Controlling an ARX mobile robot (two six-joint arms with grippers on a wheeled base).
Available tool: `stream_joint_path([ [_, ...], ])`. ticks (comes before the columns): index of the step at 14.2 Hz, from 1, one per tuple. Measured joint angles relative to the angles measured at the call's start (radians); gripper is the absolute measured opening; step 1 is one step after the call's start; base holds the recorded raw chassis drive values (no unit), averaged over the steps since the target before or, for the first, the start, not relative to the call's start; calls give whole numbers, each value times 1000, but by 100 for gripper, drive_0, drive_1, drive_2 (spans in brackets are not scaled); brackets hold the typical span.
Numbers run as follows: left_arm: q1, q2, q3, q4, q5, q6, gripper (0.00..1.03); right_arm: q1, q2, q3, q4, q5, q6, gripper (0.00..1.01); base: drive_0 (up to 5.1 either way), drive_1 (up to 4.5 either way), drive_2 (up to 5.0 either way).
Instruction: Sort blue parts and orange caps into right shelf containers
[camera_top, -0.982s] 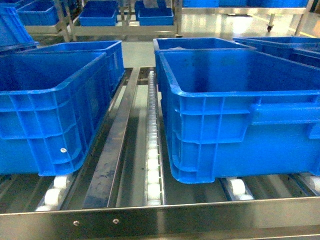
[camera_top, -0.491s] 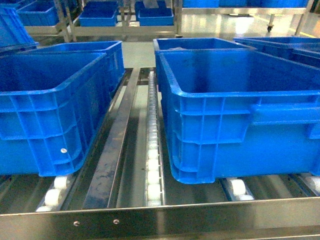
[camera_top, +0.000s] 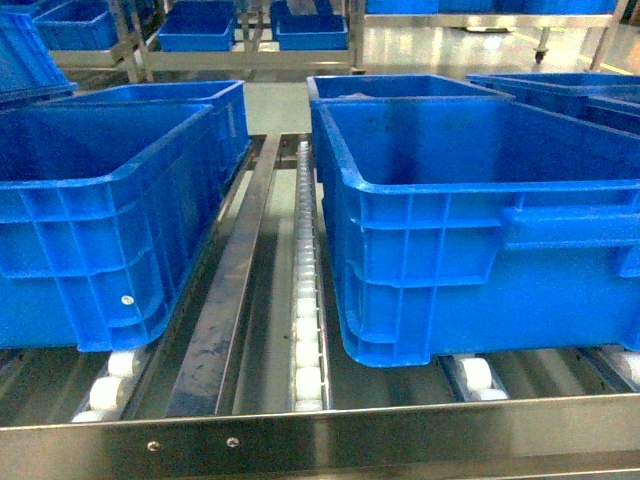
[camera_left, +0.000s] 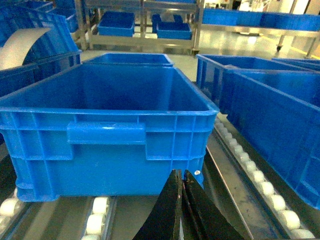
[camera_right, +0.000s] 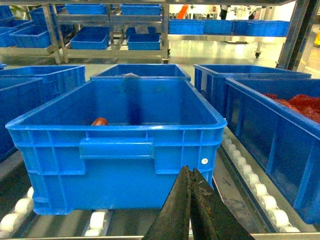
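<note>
On the roller shelf in front of you: two rows of big blue crates sit on the roller tracks (camera_top: 307, 330), with a steel rail (camera_top: 225, 300) running between them.

Left gripper (camera_left: 181, 186): you have its dark fingers pressed together with nothing between them, hanging low in front of the left crate (camera_left: 107, 132).

Right gripper (camera_right: 190, 186): its fingers meet at the tips too and carry nothing; it sits just in front of the right crate (camera_right: 117, 150).

Left crate contents: from the left wrist view the part of the inside you can see is bare; the near floor is hidden by the front wall.

Right crate contents: you can see one small orange-red piece (camera_right: 99, 121) lying on the floor near the back left; it looks like one of the orange caps, though it is too small to read any lettering.

Far-right crate (camera_right: 280, 150): a heap of red material (camera_right: 300, 104) shows over its rim; you cannot tell what it is.

Blue parts: none are visible in any view.

Progress: judging by this, at most one cap is placed. Both grippers are empty, so you likely need to fetch the next piece, and no supply of parts is in sight.
</note>
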Motion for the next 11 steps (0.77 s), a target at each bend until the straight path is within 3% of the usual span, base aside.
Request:
stream_joint_path([
  [4,0,-47,-33,12,0,0,2,0,-70,-36,-32,0,0,2,0,0,0],
  [5,0,-55,-37,14,0,0,2,0,-176,-44,-169,-3,0,2,0,0,0],
  [11,0,-89,-73,17,1,2,2,0,-251,-74,-172,0,0,2,0,0,0],
])
